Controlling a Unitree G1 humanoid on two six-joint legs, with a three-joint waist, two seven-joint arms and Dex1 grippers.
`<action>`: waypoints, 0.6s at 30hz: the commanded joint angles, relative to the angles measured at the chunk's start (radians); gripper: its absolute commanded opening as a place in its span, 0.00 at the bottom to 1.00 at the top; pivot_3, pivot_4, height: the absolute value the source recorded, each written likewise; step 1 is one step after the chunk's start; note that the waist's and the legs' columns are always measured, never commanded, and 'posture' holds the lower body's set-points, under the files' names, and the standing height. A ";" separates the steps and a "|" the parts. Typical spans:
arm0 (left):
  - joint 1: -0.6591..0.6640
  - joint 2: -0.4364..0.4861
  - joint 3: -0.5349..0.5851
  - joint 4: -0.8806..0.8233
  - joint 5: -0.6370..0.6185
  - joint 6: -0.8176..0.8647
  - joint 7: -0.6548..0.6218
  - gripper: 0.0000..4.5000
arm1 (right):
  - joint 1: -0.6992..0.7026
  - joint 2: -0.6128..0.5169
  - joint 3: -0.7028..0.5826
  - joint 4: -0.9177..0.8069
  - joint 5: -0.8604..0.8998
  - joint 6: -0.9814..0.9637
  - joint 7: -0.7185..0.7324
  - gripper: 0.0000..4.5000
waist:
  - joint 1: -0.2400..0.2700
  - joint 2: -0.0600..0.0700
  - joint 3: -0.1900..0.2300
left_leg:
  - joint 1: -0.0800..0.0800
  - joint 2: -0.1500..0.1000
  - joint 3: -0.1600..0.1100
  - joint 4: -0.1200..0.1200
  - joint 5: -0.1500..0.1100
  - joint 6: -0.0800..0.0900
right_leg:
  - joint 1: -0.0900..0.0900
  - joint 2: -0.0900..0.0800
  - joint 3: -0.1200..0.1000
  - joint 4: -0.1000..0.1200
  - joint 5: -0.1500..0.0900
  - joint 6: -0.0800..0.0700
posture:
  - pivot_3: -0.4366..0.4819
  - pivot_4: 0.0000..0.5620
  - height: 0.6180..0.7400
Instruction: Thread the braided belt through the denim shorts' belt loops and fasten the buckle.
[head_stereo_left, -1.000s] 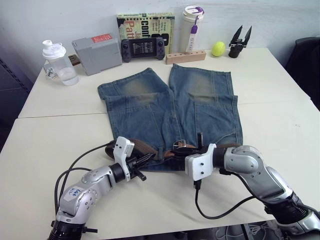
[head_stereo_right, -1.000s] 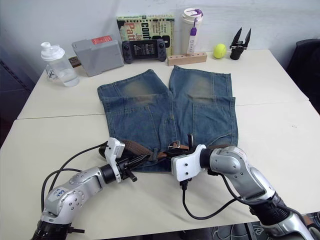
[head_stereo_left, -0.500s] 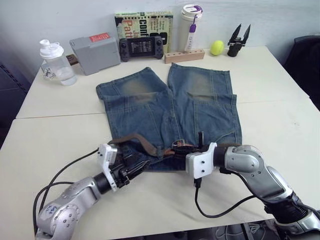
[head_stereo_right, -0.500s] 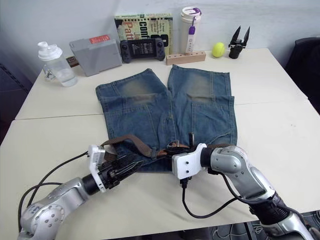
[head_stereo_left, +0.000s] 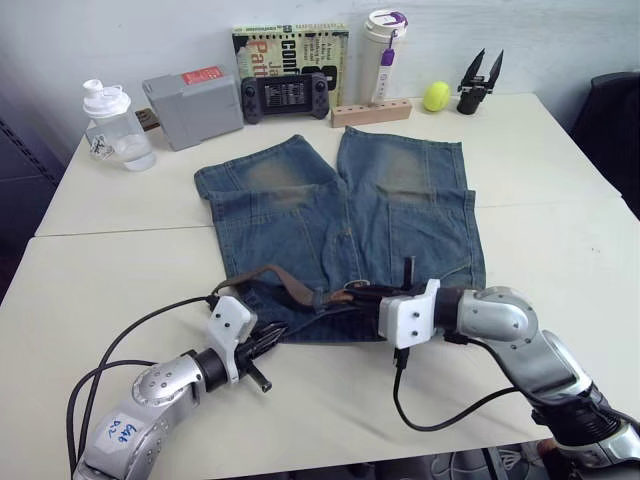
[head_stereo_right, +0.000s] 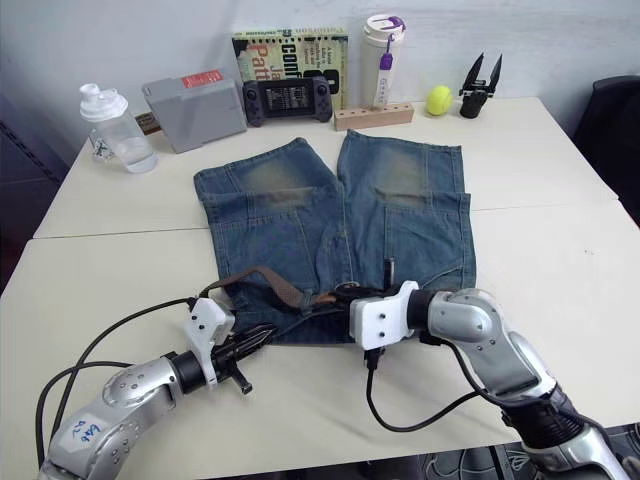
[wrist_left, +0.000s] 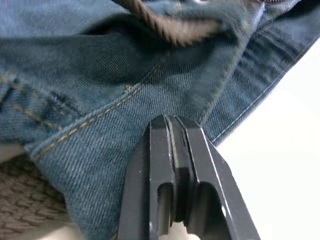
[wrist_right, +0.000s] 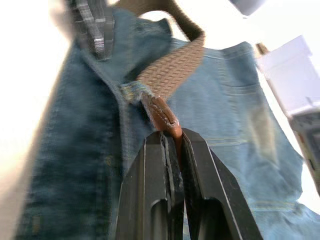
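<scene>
One braided belt (wrist_right: 172, 67) tip in right gripper (wrist_right: 171, 137)

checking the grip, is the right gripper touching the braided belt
Touching: the right wrist view shows the right gripper shut on the braided belt's brown tip.

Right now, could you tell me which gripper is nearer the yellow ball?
Right. The right gripper sits mid-waistband of the denim shorts, below the ball; the left gripper is farther left.
</scene>
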 joint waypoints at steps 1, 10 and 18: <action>0.042 0.014 -0.065 0.065 0.077 -0.008 -0.021 0.03 | -0.030 -0.061 -0.164 -0.027 0.102 0.053 0.003 0.00 | 0.001 0.001 0.000 | 0.000 0.000 0.000 0.000 0.000 0.001 | 0.000 -0.001 0.000 0.000 0.000 0.000 | 0.48 0.27 0.84; 0.044 0.010 -0.079 0.097 0.131 -0.072 -0.050 0.03 | -0.087 -0.200 -0.445 0.295 0.186 0.047 -0.022 0.00 | 0.002 0.003 0.000 | 0.001 -0.001 0.001 0.000 -0.002 0.003 | 0.001 -0.003 0.000 0.000 0.000 0.000 | 0.48 0.27 0.84; 0.040 -0.027 -0.027 0.086 0.097 -0.142 -0.082 0.03 | -0.058 -0.156 -0.370 0.172 0.225 0.079 -0.011 0.00 | 0.002 0.010 -0.001 | 0.001 -0.001 0.002 0.001 -0.002 0.003 | 0.001 -0.003 0.000 0.001 0.001 0.001 | 0.48 0.27 0.84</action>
